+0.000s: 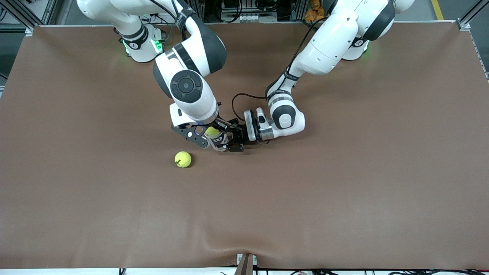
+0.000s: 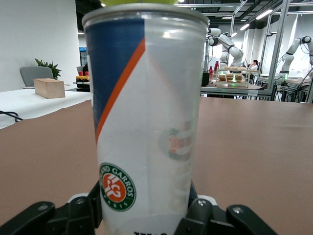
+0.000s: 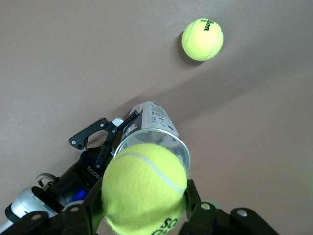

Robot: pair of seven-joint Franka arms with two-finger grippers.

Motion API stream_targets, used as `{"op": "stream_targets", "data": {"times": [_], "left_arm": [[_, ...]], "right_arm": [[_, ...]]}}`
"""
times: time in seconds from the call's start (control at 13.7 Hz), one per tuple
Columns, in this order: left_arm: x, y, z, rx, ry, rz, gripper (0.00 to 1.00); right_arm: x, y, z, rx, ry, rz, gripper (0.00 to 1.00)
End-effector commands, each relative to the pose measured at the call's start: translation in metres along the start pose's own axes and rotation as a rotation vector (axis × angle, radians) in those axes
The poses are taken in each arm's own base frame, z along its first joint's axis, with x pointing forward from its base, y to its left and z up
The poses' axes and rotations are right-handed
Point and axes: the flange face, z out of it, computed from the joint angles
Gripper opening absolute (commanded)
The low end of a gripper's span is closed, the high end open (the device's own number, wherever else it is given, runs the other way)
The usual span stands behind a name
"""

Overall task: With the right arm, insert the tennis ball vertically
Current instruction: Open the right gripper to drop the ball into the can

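Note:
My right gripper [image 1: 211, 134] is letting go of a yellow-green tennis ball [image 3: 144, 188], also seen in the front view [image 1: 212, 131], just above the open mouth of a clear ball can [image 3: 155, 134]. The can [image 2: 146, 117] is held upright, with a blue and orange label and a green and orange round logo. My left gripper [image 1: 233, 141] is shut on the can's lower part from the side. A second tennis ball [image 1: 183, 159] lies on the table nearer to the front camera than the can; it also shows in the right wrist view [image 3: 202, 39].
The brown table [image 1: 344, 183] spreads wide around the can. A small bracket [image 1: 246, 263] sits at the table's edge nearest the front camera.

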Motion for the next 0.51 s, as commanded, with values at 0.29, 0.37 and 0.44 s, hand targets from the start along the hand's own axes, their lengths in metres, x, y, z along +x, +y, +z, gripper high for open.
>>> {"op": "stream_targets", "data": {"times": [0.29, 0.37, 0.44], "left_arm": [[-0.011, 0.006, 0.000, 0.011, -0.032, 0.050, 0.63], [-0.011, 0.006, 0.000, 0.011, -0.032, 0.050, 0.63], [-0.011, 0.005, -0.001, 0.011, -0.034, 0.050, 0.63]], "right_arm": [[0.004, 0.003, -0.011, 0.004, -0.021, 0.016, 1.00], [0.014, 0.007, -0.012, 0.006, -0.022, 0.025, 1.00], [0.029, 0.015, -0.015, 0.006, -0.016, 0.044, 1.00]]}}
